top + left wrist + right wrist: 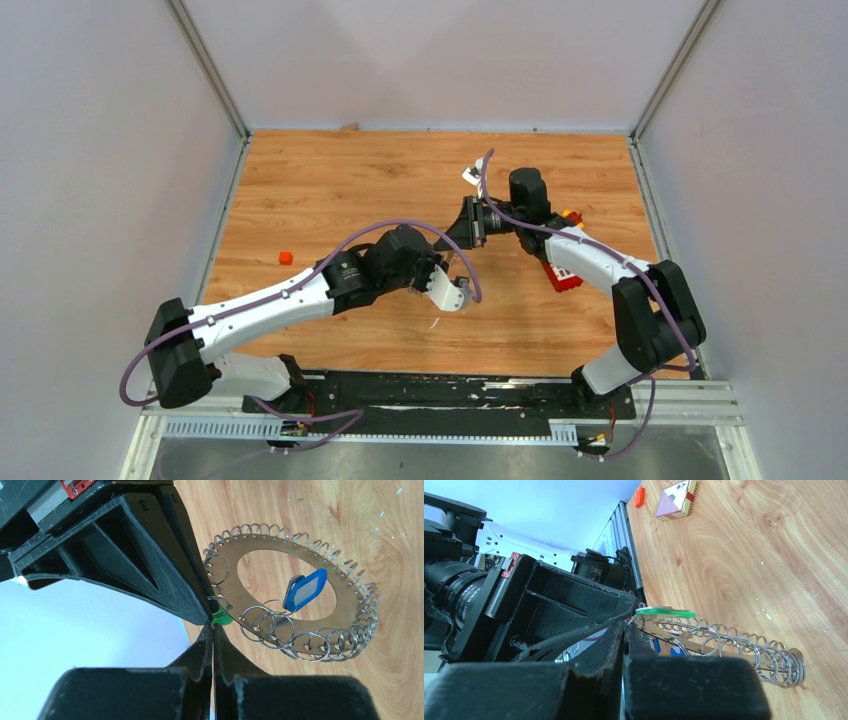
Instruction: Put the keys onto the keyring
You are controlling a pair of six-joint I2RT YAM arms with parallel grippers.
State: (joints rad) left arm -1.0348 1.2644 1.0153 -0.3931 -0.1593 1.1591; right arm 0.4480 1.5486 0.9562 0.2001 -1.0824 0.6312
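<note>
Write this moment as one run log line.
left tool shut | right tool shut | both tips at keyring rim beside green key | blue key on a keyring loop | grip contents unclear

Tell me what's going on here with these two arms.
Both arms meet mid-table at the keyring, a flat metal disc edged with small split rings. The left gripper and right gripper both have their jaws shut, tips together at the disc's rim, right where the green key sits. Which pinches the key and which the ring is hard to tell. The blue key already hangs from one of the rings.
</note>
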